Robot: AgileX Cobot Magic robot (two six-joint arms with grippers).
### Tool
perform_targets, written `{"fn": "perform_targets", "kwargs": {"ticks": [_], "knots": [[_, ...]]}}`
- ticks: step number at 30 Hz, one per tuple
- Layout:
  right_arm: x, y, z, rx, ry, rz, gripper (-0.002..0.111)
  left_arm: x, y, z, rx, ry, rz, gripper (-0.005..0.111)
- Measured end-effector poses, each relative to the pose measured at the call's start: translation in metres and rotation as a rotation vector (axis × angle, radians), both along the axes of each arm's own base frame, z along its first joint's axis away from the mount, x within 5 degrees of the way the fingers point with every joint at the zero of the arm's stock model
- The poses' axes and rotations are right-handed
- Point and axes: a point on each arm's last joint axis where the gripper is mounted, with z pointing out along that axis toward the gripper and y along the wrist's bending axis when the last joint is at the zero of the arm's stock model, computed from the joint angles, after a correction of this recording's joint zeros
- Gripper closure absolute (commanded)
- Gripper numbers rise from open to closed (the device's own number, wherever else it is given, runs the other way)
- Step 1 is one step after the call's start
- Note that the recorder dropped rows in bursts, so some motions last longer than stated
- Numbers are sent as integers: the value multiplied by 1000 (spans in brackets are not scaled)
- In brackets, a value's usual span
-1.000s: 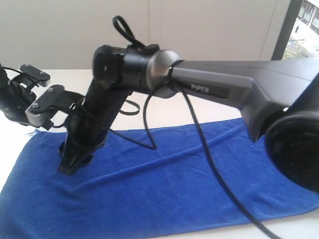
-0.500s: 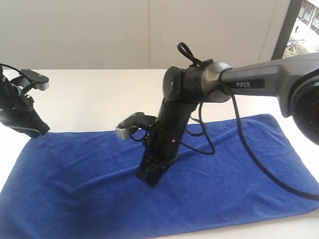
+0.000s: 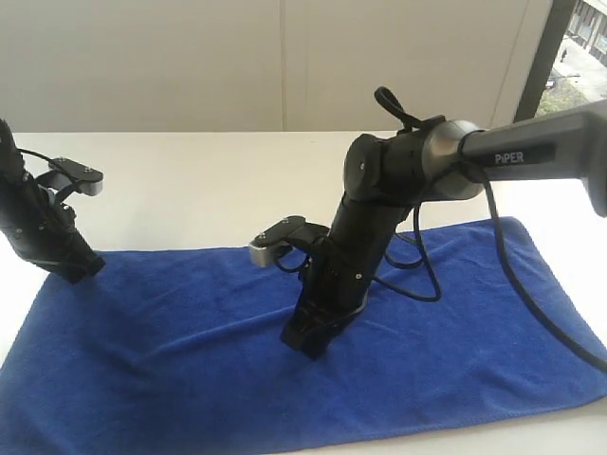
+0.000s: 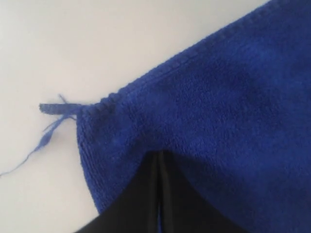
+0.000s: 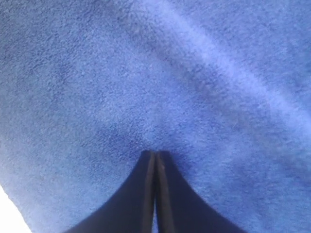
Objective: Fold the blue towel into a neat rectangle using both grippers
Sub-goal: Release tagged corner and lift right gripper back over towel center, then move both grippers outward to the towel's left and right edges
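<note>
The blue towel (image 3: 190, 370) lies spread flat and lengthwise on the white table (image 3: 190, 190). My left gripper (image 3: 83, 272) is shut, its tips above the towel's far left corner (image 4: 112, 126); the cloth there lies flat, not lifted. My right gripper (image 3: 308, 343) is also shut and points down, its tips pressing on the towel near the middle (image 5: 146, 73). In both wrist views the jaws stand together with nothing pinched between them (image 4: 159, 154) (image 5: 155, 153). No white tag shows.
A loose blue thread (image 4: 48, 127) trails off the towel's corner onto the table. The right arm's black cable (image 3: 427, 275) loops just above the towel. A pale wall stands behind and a window (image 3: 579, 38) at the far right.
The right arm has drawn back to the right, its gripper, now shut, moving from the towel's left end to its middle. The left gripper has come lower over the far left corner.
</note>
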Motion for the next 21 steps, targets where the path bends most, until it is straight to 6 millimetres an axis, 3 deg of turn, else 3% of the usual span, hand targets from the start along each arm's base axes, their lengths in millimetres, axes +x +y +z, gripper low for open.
{"fn": "perform_targets", "kwargs": {"ticks": [5,8,12,16,21], "knots": [[7,-11,31,2,-145,-9,108,0,0,15,-4,-27,-2,107],[13,-26,65,-9,-294,-52,108,-1,0,49,-11,-113,-4,107],[23,-62,100,-64,-456,-172,108,-15,-2,101,-50,-202,0,107],[39,-116,105,-120,-493,-316,108,-42,-6,124,-115,-177,3,107],[56,-177,86,-155,-440,-483,108,-77,-6,110,-139,-91,13,107]]}}
